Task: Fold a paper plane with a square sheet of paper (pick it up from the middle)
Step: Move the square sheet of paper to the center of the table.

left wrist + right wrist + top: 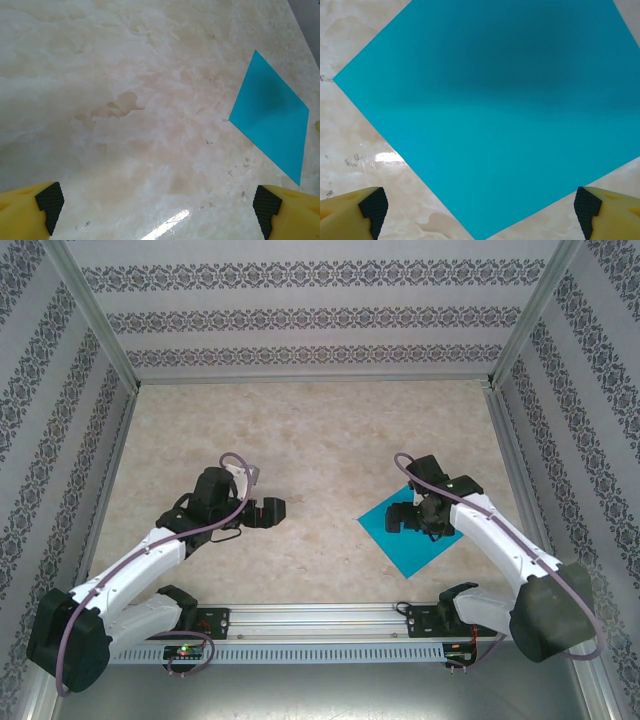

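The square sheet of paper lies flat on the marble table, teal-blue, turned like a diamond, right of centre. My right gripper hovers over it, open, with nothing between its fingers; in the right wrist view the sheet spreads under the open jaws and one corner points at the gap. My left gripper stands open over bare table to the left, well apart from the sheet. The left wrist view has the sheet at the right edge, far from the left gripper.
The marble tabletop is walled in by patterned panels at the back and both sides. A metal rail with both arm bases runs along the near edge. Open table lies between the two grippers and behind them.
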Robot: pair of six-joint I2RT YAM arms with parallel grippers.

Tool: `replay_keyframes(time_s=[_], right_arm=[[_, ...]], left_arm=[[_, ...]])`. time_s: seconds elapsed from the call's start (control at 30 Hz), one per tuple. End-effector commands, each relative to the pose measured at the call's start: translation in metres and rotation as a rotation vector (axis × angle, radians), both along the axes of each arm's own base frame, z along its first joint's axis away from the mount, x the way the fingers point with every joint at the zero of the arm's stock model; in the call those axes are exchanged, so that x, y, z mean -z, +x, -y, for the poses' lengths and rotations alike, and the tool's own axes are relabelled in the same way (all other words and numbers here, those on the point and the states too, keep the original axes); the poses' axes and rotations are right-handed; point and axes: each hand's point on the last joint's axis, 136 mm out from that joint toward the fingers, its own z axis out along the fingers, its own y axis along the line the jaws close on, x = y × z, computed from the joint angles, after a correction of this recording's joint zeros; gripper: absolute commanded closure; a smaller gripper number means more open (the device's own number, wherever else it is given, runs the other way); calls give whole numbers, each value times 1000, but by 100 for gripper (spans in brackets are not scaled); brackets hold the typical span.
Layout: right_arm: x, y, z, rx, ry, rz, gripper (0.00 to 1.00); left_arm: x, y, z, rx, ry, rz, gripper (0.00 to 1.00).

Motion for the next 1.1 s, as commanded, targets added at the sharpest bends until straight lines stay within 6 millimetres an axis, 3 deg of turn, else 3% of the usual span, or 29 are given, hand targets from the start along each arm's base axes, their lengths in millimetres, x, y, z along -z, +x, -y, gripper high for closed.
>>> replay_keyframes(time_s=[0.0,0.13,0.5,0.83,1.07], right_arm=[[12,10,8,28,-52,16,2],[28,19,10,51,-66,19,2],[65,41,-10,51,-68,-38,2],[69,49,-27,86,-73,-63,3],[70,54,-66,94,-17,-74,4]], left_arm=[[5,1,4,2,13,6,0],[8,0,5,8,21,3,0],[13,-4,3,7,30,-8,0],[16,-9,2,11,30,-19,0],[17,-13,0,4,17,-16,0]])
